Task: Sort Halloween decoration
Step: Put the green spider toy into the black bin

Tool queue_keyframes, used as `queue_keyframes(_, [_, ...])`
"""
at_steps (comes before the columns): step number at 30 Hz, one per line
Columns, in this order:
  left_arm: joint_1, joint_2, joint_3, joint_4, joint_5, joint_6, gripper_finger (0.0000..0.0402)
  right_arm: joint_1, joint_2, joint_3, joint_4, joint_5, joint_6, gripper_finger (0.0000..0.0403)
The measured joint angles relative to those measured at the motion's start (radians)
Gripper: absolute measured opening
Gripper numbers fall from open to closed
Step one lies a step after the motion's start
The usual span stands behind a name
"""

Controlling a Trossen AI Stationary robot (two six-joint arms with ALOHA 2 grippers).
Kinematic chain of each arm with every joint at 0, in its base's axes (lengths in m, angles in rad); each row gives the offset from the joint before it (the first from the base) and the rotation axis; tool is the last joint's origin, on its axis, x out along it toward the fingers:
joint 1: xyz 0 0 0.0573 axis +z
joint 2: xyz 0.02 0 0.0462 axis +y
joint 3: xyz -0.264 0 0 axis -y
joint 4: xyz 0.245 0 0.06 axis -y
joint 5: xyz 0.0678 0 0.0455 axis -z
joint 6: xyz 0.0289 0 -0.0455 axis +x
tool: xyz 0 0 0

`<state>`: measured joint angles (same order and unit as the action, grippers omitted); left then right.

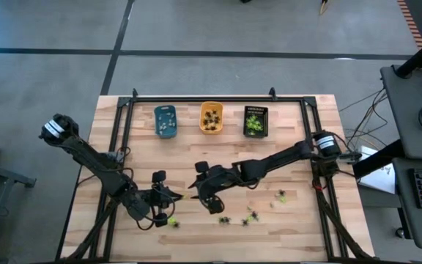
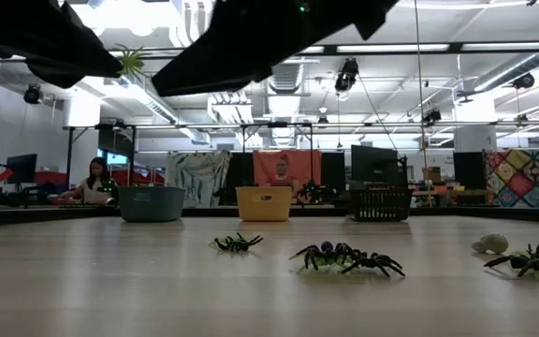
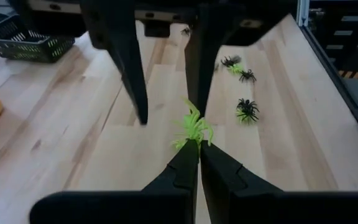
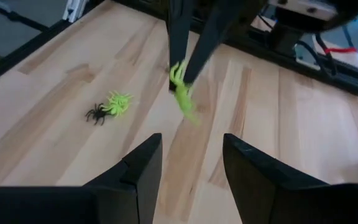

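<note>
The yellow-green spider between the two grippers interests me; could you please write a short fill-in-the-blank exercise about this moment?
1. The left gripper is shut on a ____-coloured spider.
2. The right gripper faces that spider with its jaws ____.
3. Three trays stand in a row at the table's far side: blue, ____ in the middle, black.

Missing: yellow-green; open; orange

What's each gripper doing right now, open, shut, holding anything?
Left gripper: shut on a yellow-green spider, held above the table.
Right gripper: open, empty, facing the left gripper's spider.
</note>
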<state>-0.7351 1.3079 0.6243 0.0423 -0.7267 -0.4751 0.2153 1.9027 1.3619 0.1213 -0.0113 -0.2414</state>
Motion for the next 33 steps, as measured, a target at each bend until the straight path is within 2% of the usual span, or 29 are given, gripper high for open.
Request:
queue_keyframes(7, [0.000, 0.000, 0.000, 0.001, -0.001, 0.000, 0.0000, 0.000, 0.043, 0.065, -0.020, -0.015, -0.043, 0.0160])
queue_keyframes(14, [0.000, 0.000, 0.000, -0.006, -0.001, 0.006, 0.0000, 0.000, 0.043, 0.074, -0.019, -0.027, -0.057, 0.0150])
queue_keyframes(20, [0.005, 0.000, 0.000, -0.006, -0.014, 0.019, 0.0000, -0.001, 0.042, 0.074, -0.011, -0.030, -0.069, 0.0107])
queue_keyframes(28, [0.006, 0.000, 0.000, -0.006, -0.015, 0.044, 0.0000, -0.011, 0.042, 0.073, -0.008, -0.051, -0.078, 0.0018])
queue_keyframes(33, [0.005, 0.000, 0.000, -0.007, -0.042, 0.046, 0.0001, -0.011, 0.040, 0.073, -0.012, -0.052, -0.083, 0.0010])
